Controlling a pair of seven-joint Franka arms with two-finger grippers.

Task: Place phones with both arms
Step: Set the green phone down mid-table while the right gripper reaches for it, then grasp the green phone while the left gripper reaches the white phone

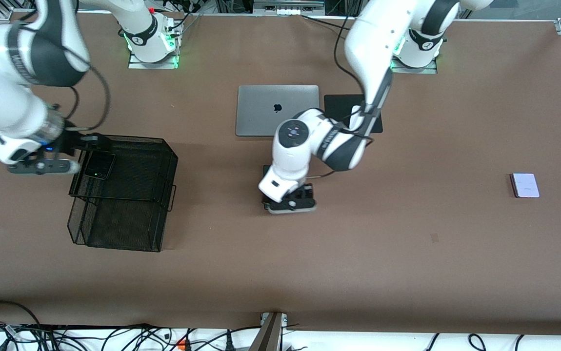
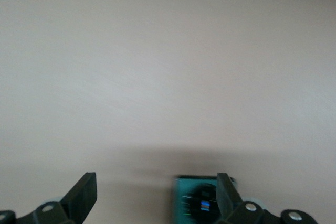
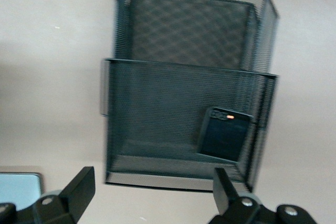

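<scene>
1. Left gripper (image 1: 294, 201), mine, is above the brown table top (image 1: 407, 253) near the middle of the surface, nearer the front camera than the closed grey laptop (image 1: 277, 110). Its fingers (image 2: 84, 192) stand spread apart with nothing clamped between them.
2. In my left wrist view, the longer dark green phone with the round camera ring (image 2: 195, 203) lies flat on the table below the open fingers, partly hidden by one of them. I cannot tell whether that finger touches it. In the front view this phone is almost wholly hidden under my left wrist.
3. My right gripper (image 1: 73, 153) is up over the edge of the black wire-mesh two-tier tray (image 1: 114, 229), which stands toward the right arm's end of the table. Its fingers (image 3: 79, 184) are parted and hold nothing.
4. One squarish black phone (image 1: 99, 165) rests in the upper tier of the mesh tray, in the corner toward the right arm's end, leaning tilted against the mesh wall. A small light shows on its face.
5. One squarish pale lilac phone (image 1: 525, 185) lies flat on the table toward the left arm's end, well apart from both grippers and from the tray.
6. A flat black rectangular pad (image 1: 341, 105) lies just beside the laptop, toward the left arm's end, partly covered by my left arm (image 1: 368, 44).
7. My right arm (image 1: 12, 73) enters over the table corner at its own end.
</scene>
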